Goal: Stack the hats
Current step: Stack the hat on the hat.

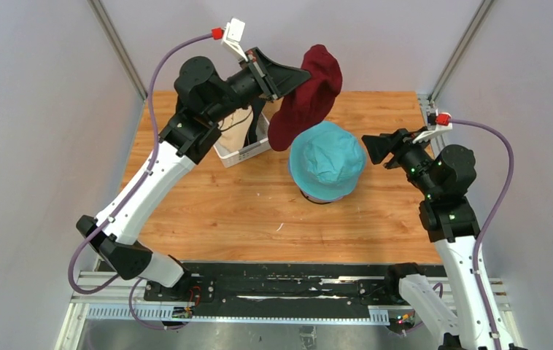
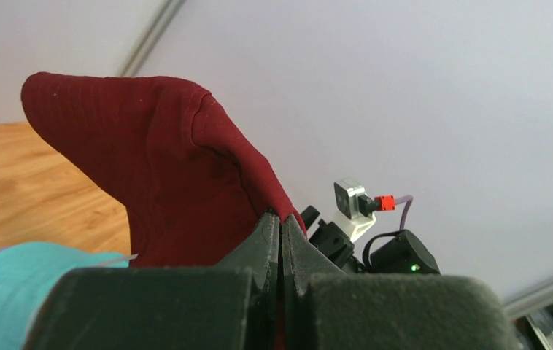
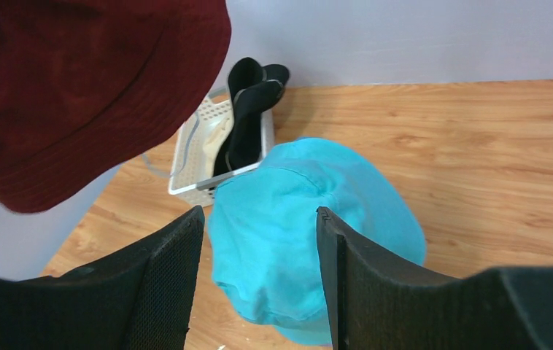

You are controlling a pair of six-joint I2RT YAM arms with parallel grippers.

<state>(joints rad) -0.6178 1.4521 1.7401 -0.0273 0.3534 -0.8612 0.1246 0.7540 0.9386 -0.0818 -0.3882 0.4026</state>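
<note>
While the left tool (image 2: 281, 222) is pinching the brim of the red hat (image 1: 308, 95) with its jaws closed tight, holding it in the air near the teal hat (image 1: 327, 160), which is sitting mid-way across the counter (image 1: 222, 211) beside the basket (image 1: 248, 153), the right tool (image 1: 368, 147) is hanging half-open and empty just right of the teal hat

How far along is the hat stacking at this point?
Done: the teal hat tops the central pile; what lies under it is mostly hidden. In hand: the left tool is shut on the dark red hat, held in the air near the pile; the right tool is open and empty. Left: placing that hat, then the beige hat and black hat in the white basket.
</note>
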